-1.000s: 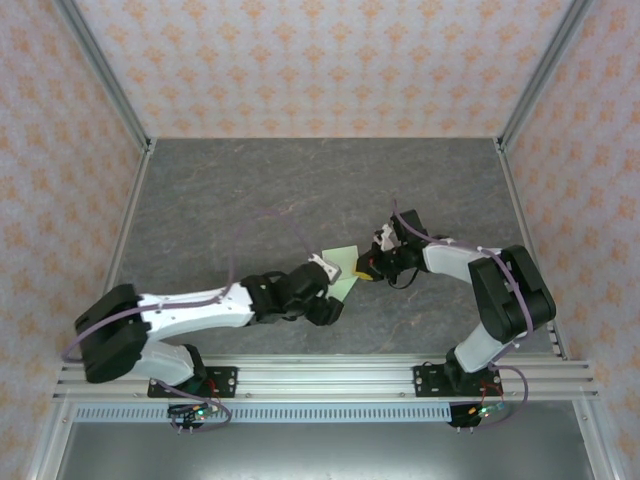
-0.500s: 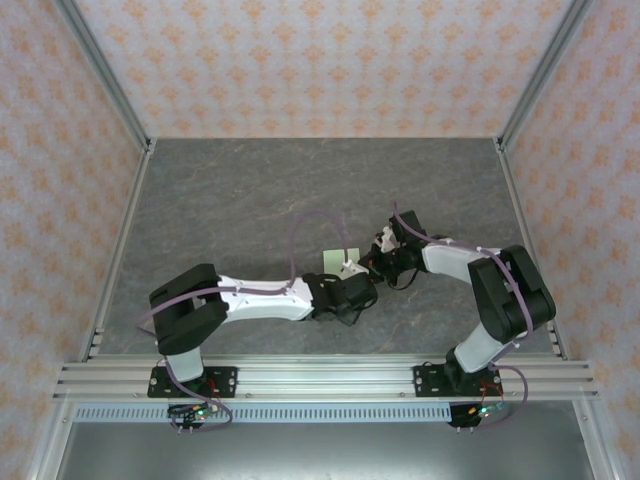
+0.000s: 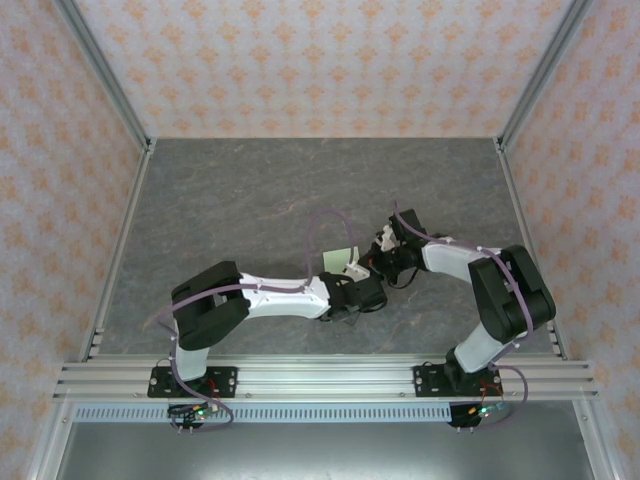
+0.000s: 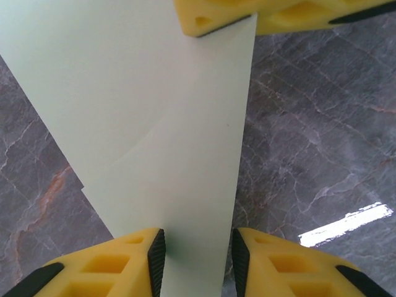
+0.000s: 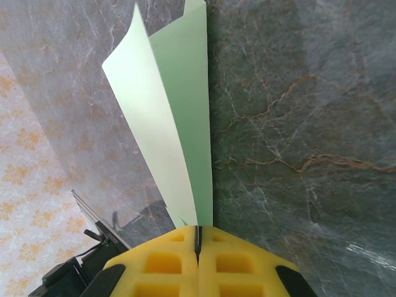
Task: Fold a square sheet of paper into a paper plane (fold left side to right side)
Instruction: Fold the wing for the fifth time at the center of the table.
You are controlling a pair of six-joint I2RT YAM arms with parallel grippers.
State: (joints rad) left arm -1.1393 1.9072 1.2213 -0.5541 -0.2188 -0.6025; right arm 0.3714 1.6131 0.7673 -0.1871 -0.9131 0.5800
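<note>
The square sheet of paper (image 3: 338, 259) is pale green and partly folded, standing up off the grey table at its middle. My right gripper (image 5: 198, 238) is shut on one edge of the sheet (image 5: 179, 124), whose two layers fan away from the fingers. My left gripper (image 4: 198, 263) is open. Its yellow fingers (image 4: 124, 260) stand on either side of a strip of the paper (image 4: 167, 124), and the left pad is close against it. The right gripper's fingers (image 4: 272, 15) show at the far edge of the sheet. Seen from above, both grippers (image 3: 358, 272) (image 3: 378, 262) meet at the paper.
The marbled grey table (image 3: 250, 190) is walled by patterned panels at the back and sides. An aluminium rail (image 3: 320, 378) carrying both arm bases runs along the near edge. The left arm's cable (image 3: 318, 225) loops above the paper.
The left arm has swung right and reached in to the paper beside the right gripper. Its jaws have narrowed around the sheet. The right gripper has held still.
</note>
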